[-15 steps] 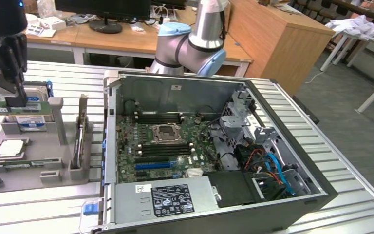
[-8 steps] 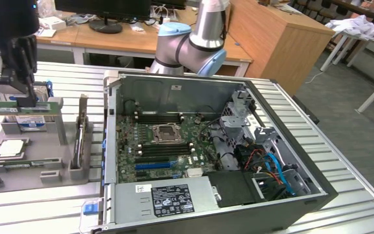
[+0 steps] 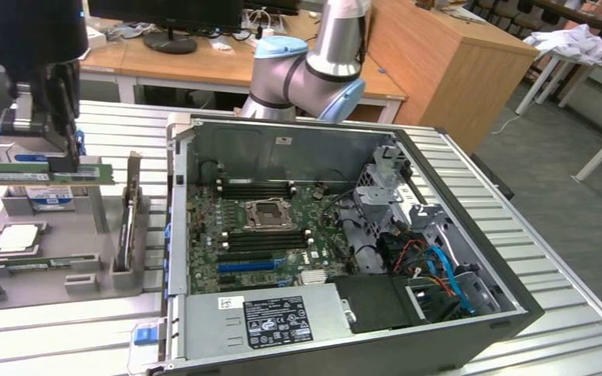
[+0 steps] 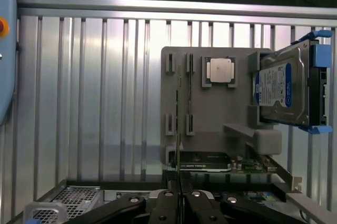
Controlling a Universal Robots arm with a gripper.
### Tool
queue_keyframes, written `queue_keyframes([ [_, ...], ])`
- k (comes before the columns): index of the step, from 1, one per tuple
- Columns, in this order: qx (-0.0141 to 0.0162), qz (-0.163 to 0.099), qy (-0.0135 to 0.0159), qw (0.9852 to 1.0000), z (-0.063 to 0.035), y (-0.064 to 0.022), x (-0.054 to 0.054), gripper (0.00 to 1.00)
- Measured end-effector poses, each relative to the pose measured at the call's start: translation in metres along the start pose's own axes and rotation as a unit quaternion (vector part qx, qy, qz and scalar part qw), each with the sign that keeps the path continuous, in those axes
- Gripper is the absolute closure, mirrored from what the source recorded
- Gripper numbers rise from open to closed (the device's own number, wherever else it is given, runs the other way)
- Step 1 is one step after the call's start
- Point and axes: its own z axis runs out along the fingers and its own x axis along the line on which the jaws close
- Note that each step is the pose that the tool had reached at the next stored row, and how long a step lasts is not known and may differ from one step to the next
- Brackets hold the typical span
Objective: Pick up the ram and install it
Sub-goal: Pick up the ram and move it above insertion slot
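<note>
My gripper (image 3: 63, 166) hangs above the grey parts holder (image 3: 81, 258) on the exterior view's left, shut on the ram (image 3: 40, 174). The ram is a long green stick with a white label, held level and lifted clear of the holder. In the wrist view the ram (image 4: 179, 129) appears edge-on as a thin strip running out from between my closed fingertips (image 4: 179, 195). The open PC case (image 3: 510, 313) lies to the exterior view's right of the gripper. Its motherboard (image 3: 201, 274) has empty black memory slots (image 3: 259, 189) on either side of the CPU socket (image 3: 267, 211).
The holder also carries a processor (image 3: 16, 239), a hard drive (image 4: 284, 87), another green stick (image 3: 40, 265) and an upright card (image 3: 128, 211). The case wall (image 3: 175, 204) stands between holder and motherboard. The robot's base (image 3: 306, 74) rises behind the case. Cables (image 3: 437, 266) fill the case's right part.
</note>
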Motion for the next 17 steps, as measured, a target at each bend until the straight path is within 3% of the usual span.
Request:
queue_keyframes([
  [17,-0.0001,0.0,0.0,1.0,-0.0006,-0.0385,0.0,0.88],
])
